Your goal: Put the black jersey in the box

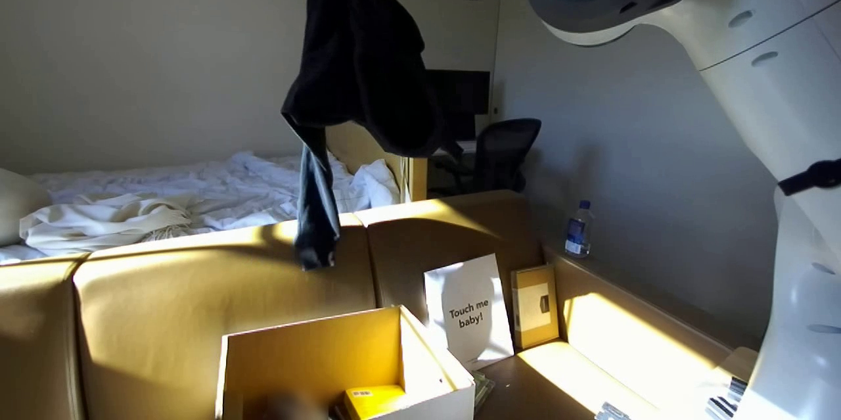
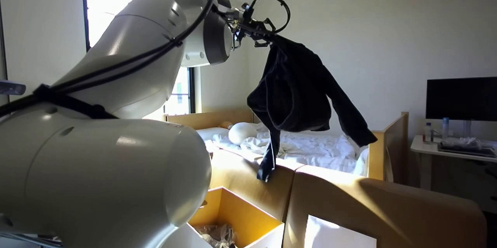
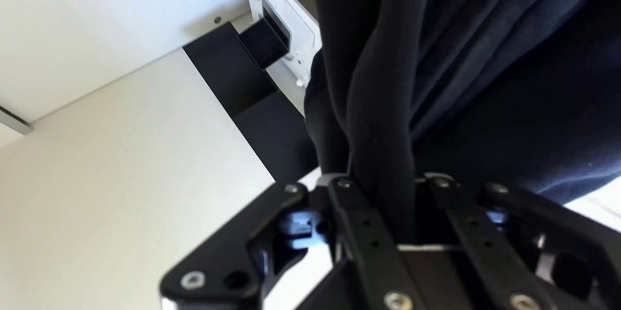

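Wrist view has the black jersey (image 3: 461, 67) clamped in the gripper (image 3: 385, 181), so I'd call the grab done. In both exterior views it's dangling midair, not in the box (image 1: 315, 354) yet; dropping it in is what's left. Inside: a yellow pack (image 1: 376, 400) and, kinda murky, maybe clear plastic (image 2: 220, 235).

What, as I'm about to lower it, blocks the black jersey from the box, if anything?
Nothing visible: the black jersey hangs from the tool and appears above the open box in both exterior views. A yellow carton lies inside without covering the opening. Whether the jersey is directly overhead is unclear.
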Robot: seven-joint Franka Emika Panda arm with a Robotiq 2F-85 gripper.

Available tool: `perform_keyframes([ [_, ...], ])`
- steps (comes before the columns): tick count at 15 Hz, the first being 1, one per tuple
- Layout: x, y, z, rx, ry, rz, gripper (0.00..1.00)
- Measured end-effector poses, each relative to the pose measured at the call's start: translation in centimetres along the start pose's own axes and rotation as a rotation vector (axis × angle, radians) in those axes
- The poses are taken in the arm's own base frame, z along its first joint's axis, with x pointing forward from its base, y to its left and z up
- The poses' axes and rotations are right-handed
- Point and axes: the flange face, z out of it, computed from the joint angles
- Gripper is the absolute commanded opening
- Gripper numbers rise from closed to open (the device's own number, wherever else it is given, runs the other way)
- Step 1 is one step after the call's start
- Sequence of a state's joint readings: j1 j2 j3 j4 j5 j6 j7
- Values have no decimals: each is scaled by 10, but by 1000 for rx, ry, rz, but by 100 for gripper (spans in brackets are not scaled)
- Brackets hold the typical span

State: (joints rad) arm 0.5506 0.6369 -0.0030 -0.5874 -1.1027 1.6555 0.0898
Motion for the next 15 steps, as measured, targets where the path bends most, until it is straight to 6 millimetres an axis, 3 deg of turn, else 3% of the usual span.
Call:
perform_keyframes([
  [4, 8, -6, -93, 82, 159, -59, 5],
  [9, -16, -4, -187, 190, 151, -101, 5],
  [12, -32, -18, -215, 280, 101, -141, 5],
  [15, -40, -37, -220, 392, 45, -149, 5],
])
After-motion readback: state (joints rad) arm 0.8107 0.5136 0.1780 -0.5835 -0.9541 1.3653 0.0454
